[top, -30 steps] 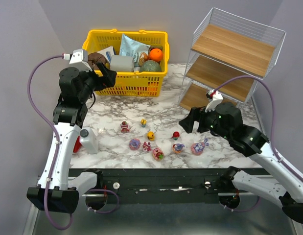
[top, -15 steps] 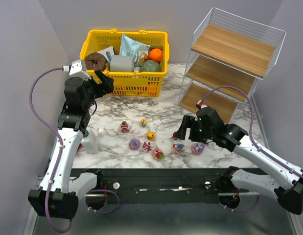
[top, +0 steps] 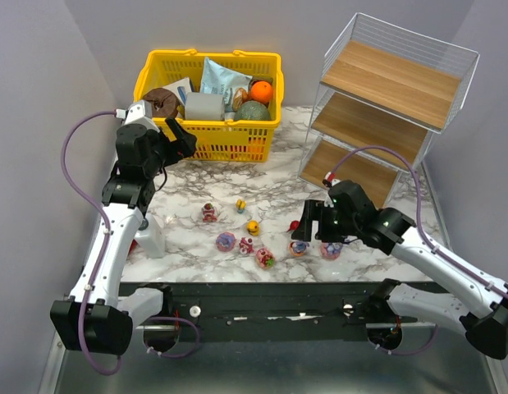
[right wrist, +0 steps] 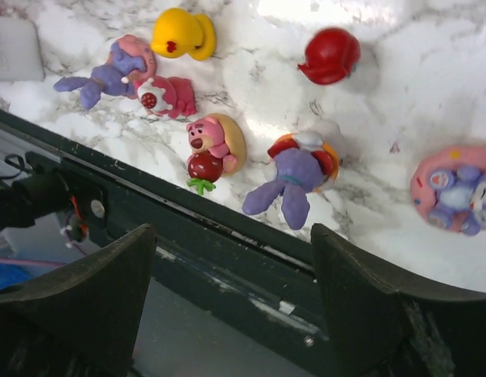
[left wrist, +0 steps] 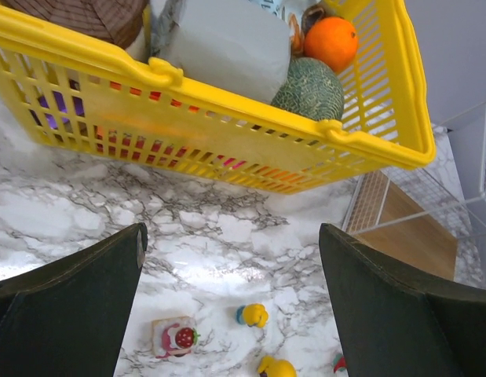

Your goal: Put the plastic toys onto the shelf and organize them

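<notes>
Several small plastic toys lie on the marble table: a strawberry cake toy point(top: 208, 213), a yellow duck point(top: 253, 227), a red toy point(top: 295, 224), a pink bear with a strawberry point(top: 264, 258), a purple bunny point(top: 299, 247) and a pink round toy point(top: 331, 249). My right gripper point(top: 309, 223) is open and empty, low over the bunny point(right wrist: 294, 177) and the bear point(right wrist: 215, 145). My left gripper point(top: 181, 139) is open and empty, held high in front of the basket, above the cake toy point(left wrist: 173, 336). The wire shelf point(top: 385, 107) with wooden boards stands at the back right; its boards are bare.
A yellow basket point(top: 208, 107) full of groceries stands at the back left. A white bottle with a grey cap point(top: 148, 235) and a red object point(top: 129, 244) sit by the left arm. The table's black front edge point(right wrist: 250, 259) runs just below the toys.
My right gripper has moved left and down to the toys near the front edge. My left gripper has shifted slightly right and lower by the basket. The toys have not moved.
</notes>
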`<state>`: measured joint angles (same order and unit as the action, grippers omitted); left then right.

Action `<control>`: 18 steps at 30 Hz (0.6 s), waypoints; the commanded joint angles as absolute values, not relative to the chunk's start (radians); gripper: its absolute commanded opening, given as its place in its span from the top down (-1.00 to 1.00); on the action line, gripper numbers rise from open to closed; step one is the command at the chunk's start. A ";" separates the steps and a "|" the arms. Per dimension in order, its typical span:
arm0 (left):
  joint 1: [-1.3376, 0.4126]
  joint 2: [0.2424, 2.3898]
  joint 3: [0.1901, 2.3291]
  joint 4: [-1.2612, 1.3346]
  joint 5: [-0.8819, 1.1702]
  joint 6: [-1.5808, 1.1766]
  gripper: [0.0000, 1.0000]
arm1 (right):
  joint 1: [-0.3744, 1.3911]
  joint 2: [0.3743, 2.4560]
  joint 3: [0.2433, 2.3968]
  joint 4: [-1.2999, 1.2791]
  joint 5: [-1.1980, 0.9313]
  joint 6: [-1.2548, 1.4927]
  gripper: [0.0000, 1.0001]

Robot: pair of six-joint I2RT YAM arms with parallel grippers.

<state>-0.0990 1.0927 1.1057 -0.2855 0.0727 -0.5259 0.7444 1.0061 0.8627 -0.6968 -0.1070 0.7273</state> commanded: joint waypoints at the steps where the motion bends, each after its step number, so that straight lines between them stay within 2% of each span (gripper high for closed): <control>1: -0.095 1.115 1.132 -0.321 0.209 -0.520 -0.98 | 0.753 0.919 0.802 -0.560 -0.103 0.479 -0.75; 7: -0.095 1.121 1.126 -0.314 0.233 -0.522 -0.98 | 0.779 0.937 0.743 -0.529 -0.104 0.475 -0.75; 11: -0.095 1.121 1.118 -0.311 0.233 -0.523 -0.98 | 0.828 0.959 0.709 -0.497 -0.019 0.502 -0.86; 18: -0.095 1.129 1.111 -0.316 0.232 -0.517 -0.98 | 0.896 1.037 0.701 -0.462 0.107 0.575 -0.71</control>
<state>-0.0990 1.1236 1.1057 -0.3092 0.2039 -0.5251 0.8646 1.0080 0.7147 -0.5106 -0.0139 0.5335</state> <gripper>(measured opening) 0.989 0.877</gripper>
